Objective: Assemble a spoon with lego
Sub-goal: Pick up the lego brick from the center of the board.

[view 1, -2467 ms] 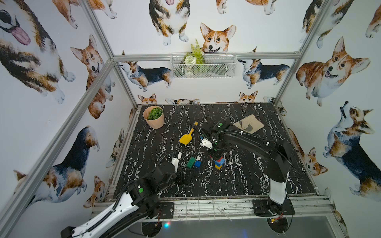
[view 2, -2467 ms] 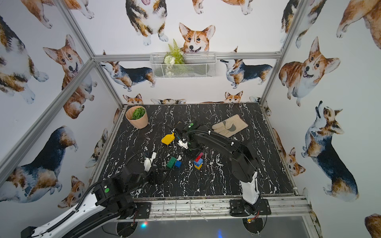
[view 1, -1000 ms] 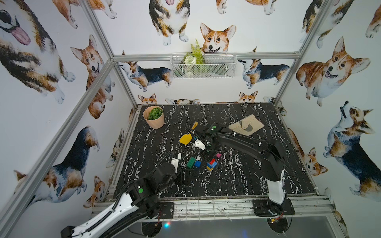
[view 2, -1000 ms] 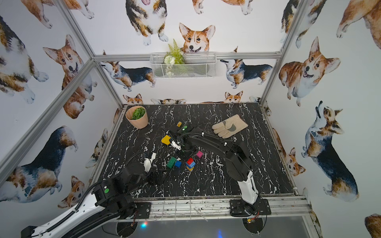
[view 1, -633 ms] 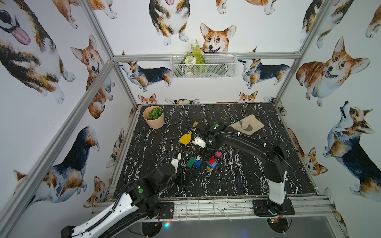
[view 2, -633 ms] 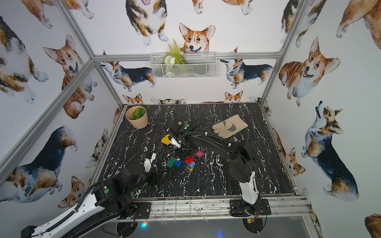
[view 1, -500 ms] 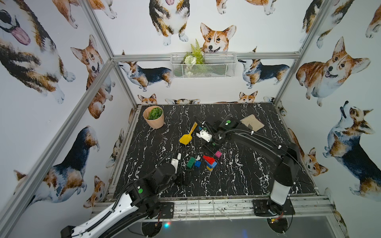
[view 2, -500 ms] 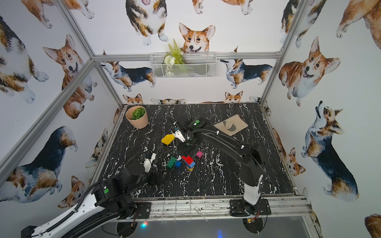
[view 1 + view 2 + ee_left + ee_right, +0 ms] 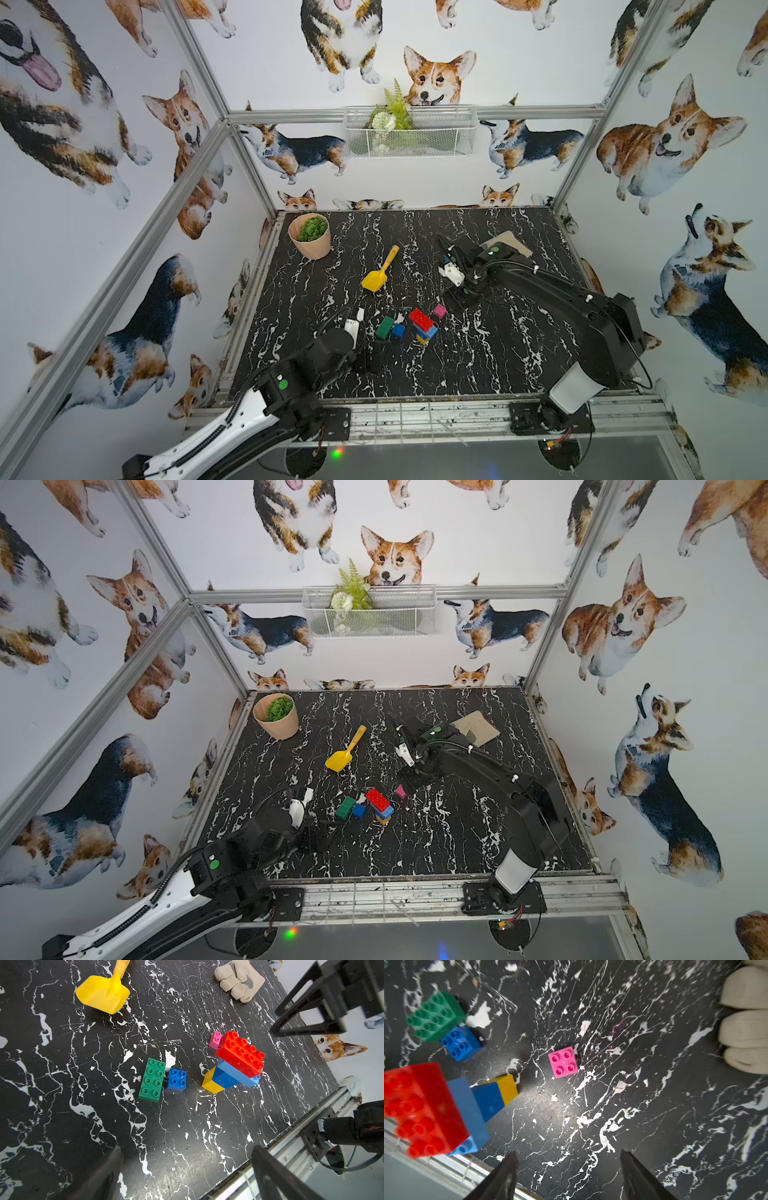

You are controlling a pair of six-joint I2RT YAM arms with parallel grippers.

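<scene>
The right gripper hung over the table with its two dark fingers spread well apart and nothing between them. Ahead of it a small pink four-stud plastic brick lay alone on the black white-veined marble-pattern table, studs up, near the gripper but not touching it.

The left gripper was at the near edge of the table, its jaws as wide as they go and also empty.

Between the two arms stood the spoon, only partly built. It had a yellow brick at the base, a dark blue one on that, then a wider light blue brick and a wide red eight-stud brick on top. In a top view the pink brick sat just beside it. A green eight-stud brick and a small dark blue four-stud brick lay loose side by side, close to touching, near the stack on the left arm's side.

Farther back lay a one-piece yellow plastic toy shovel. A beige fabric glove lay by the right arm, and a tan pot of green leaves stood in the far corner.
</scene>
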